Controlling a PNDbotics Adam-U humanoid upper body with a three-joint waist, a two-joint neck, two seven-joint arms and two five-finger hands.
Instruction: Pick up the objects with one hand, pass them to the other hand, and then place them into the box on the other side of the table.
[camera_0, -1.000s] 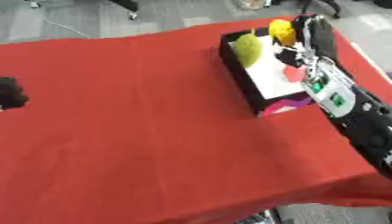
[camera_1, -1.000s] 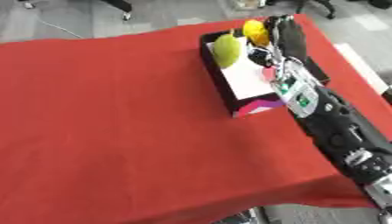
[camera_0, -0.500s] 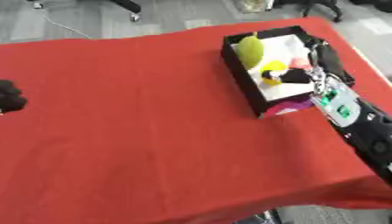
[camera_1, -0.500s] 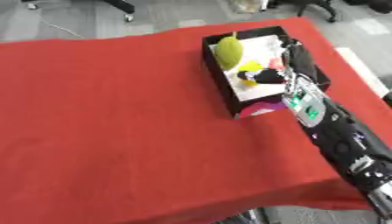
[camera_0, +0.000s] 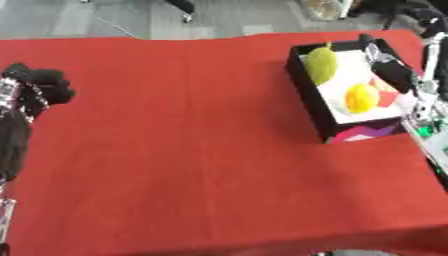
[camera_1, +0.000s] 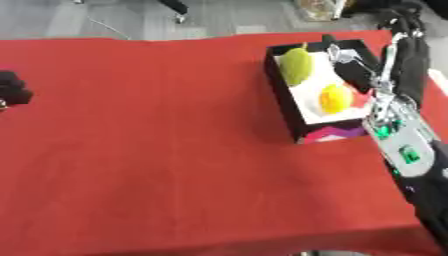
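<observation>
Box at right side of red desk holds green fruit and yellow fruit. Right robot hand above box, fingers unclear. Left robot hand curled, empty, at left edge.

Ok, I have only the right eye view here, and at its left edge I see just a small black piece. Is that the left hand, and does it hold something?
Observer: Yes, it is. The left eye view shows more of the left hand. Its fingers are curled and it holds nothing.
Operator: And where does its arm go from there?
Observer: The left forearm runs down along the left edge of that view, beside the red cloth.
</observation>
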